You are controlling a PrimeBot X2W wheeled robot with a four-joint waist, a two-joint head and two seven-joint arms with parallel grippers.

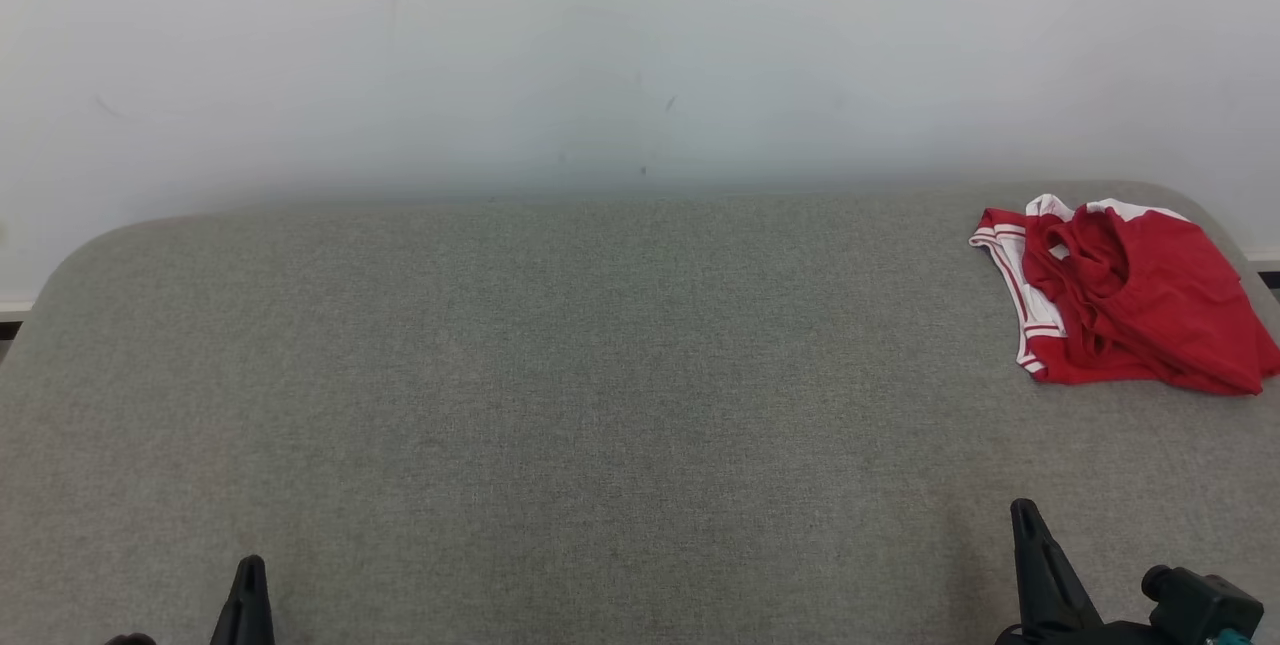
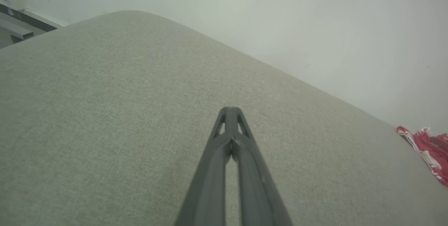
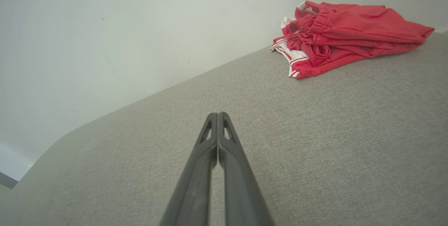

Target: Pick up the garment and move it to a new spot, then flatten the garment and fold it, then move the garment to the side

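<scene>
Shorts (image 1: 1140, 305) of red cloth with white trim lie bunched at the far right of the grey worktop (image 1: 600, 375), well apart from the left jaws at the near left and closer to the right jaws at the near right, both closed and empty. They look light, soft and floppy, so a pinch on the gathered waistband or a raised fold should lift them, sagging.

Far right of the left gripper (image 2: 231, 111), the red shorts (image 2: 430, 152) run off the picture's edge. The right gripper (image 1: 1022, 513) is cut at its base by the bottom edge.
</scene>
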